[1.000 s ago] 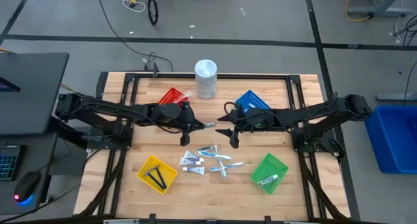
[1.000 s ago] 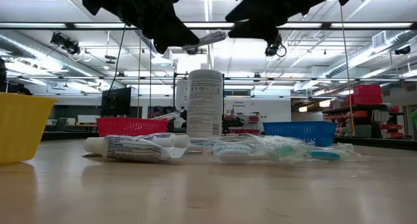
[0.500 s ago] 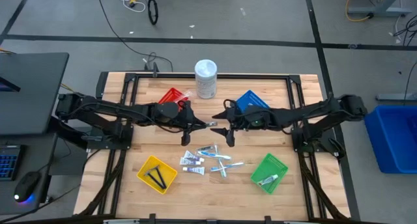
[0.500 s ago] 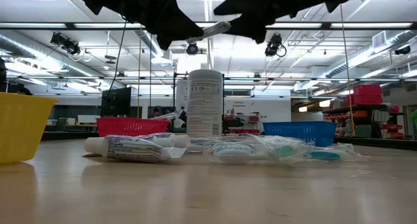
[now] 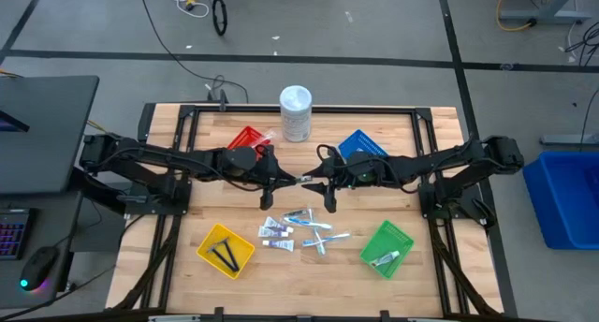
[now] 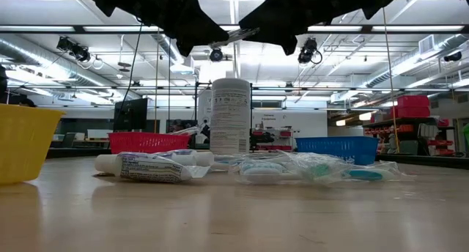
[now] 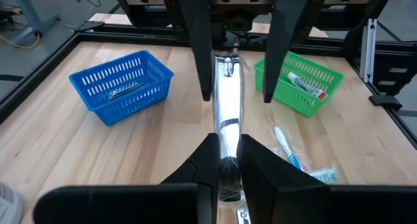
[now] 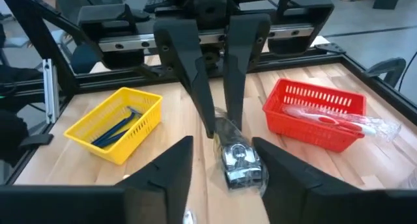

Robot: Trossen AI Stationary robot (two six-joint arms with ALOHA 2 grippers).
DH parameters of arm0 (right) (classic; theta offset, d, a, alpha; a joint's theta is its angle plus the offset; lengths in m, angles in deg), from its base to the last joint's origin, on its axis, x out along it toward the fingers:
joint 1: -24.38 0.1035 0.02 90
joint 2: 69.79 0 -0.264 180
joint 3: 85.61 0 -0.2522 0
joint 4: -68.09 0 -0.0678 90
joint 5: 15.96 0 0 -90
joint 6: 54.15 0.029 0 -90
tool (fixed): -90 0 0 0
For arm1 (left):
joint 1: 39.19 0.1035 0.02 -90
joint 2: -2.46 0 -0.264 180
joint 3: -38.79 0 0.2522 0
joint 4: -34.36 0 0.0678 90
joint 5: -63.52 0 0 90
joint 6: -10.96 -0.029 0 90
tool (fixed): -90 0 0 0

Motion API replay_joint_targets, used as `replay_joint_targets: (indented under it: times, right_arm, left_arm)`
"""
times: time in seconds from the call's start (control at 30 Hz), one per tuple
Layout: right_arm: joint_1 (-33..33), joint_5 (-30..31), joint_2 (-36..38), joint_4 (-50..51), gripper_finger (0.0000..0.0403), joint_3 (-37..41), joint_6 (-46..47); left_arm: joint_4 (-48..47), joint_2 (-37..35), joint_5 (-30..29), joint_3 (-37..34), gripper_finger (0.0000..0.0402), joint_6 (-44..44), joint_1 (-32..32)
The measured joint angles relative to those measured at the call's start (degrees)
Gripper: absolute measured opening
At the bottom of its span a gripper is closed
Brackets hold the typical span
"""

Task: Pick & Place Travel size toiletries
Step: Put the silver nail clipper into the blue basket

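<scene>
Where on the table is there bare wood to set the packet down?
Free: the near edge between the yellow basket and green basket, and the strip between red basket and blue basket. Crowded: the toiletries pile at centre, below both grippers.

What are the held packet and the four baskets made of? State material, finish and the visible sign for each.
Packet, gripped by the left gripper: likely foil or metallised film, shiny silver with bright reflections. Red, yellow, blue and green baskets: apparently moulded plastic, evenly coloured, slotted lattice walls.
</scene>
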Motion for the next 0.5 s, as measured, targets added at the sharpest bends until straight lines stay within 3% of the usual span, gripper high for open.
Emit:
replay_joint_targets:
  times: [0.3, 0.5]
  right_arm:
    - [0.00, -0.08, 0.00, 0.07, 0.0076, 0.00, -0.05]
    - [-0.04, -2.06, 0.00, 0.09, 0.0068, 0.00, -0.03]
  left_arm:
    - [-0.12, 0.00, 0.56, 0.00, 0.0046, -0.02, -0.02]
    - [-0.31, 0.00, 1.14, 0.00, 0.0054, -0.02, -0.02]
